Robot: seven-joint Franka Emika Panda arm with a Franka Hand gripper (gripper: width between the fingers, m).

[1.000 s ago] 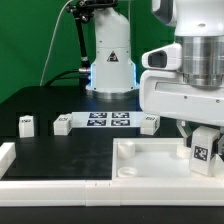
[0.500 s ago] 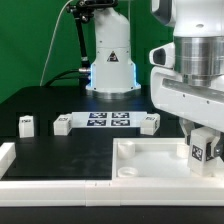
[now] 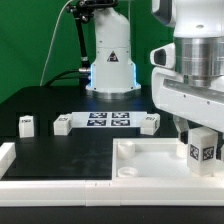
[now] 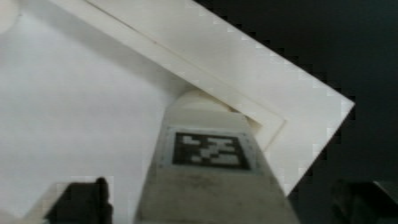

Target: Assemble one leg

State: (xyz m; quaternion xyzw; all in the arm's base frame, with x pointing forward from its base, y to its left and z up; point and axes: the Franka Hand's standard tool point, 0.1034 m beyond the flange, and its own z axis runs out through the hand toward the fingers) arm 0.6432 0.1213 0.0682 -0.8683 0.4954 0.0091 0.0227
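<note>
Leg upright within pincer, at panel corner.

leg over the panel at the exterior view's right, marker board behind, spare legs flanking the board

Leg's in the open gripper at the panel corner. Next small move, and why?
Probably ease the open gripper clear a little. The gripper is open around the leg, which stands upright at the corner of the panel. The wrist view shows it close against the raised corner edge, but I can't tell whether it is seated yet.
</note>
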